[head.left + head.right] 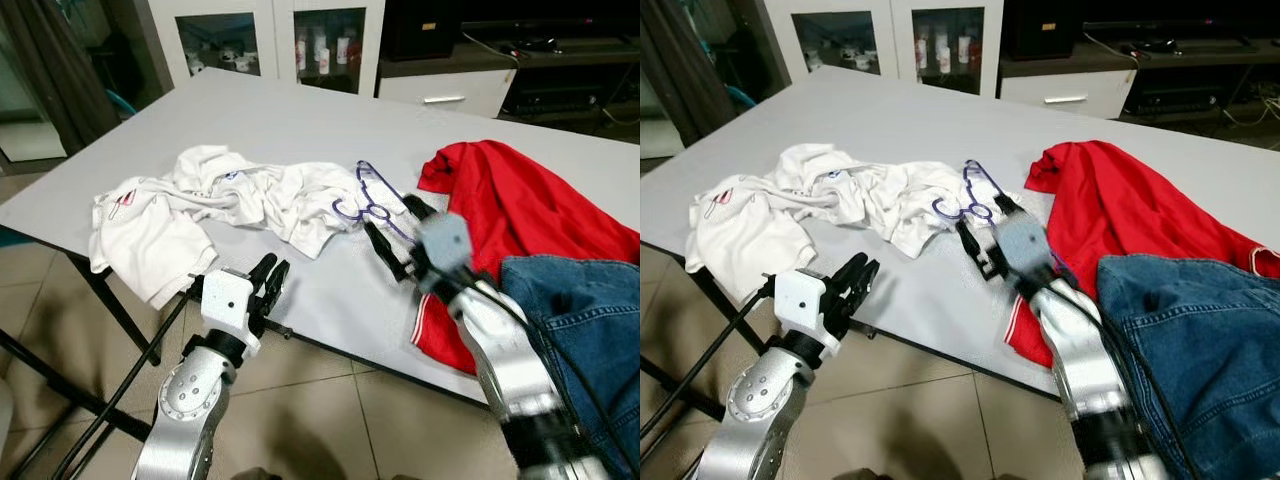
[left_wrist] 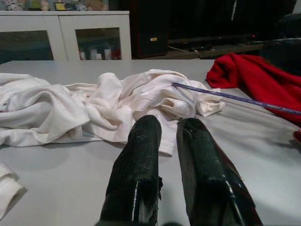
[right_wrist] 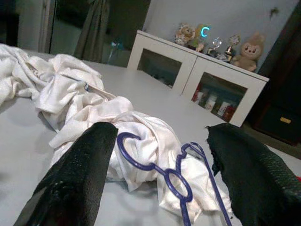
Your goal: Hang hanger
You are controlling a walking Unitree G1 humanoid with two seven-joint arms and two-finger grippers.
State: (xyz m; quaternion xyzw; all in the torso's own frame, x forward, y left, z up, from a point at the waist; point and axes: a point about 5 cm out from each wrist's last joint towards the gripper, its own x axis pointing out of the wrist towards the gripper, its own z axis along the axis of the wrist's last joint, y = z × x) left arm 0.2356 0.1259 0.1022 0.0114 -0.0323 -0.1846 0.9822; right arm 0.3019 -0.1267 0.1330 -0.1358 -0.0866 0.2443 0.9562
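Looks like the reach-in stage: right claw [image 1: 390, 238] spread wide around the purple hanger [image 3: 174, 181] lying on the white shirt [image 1: 250, 195] on the worktop [image 1: 300, 120], so next it should just pinch shut and lift.

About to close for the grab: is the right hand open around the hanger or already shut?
Open. The right hand has its fingers spread wide on either side of the purple hanger, which lies on the white shirt, ungripped.
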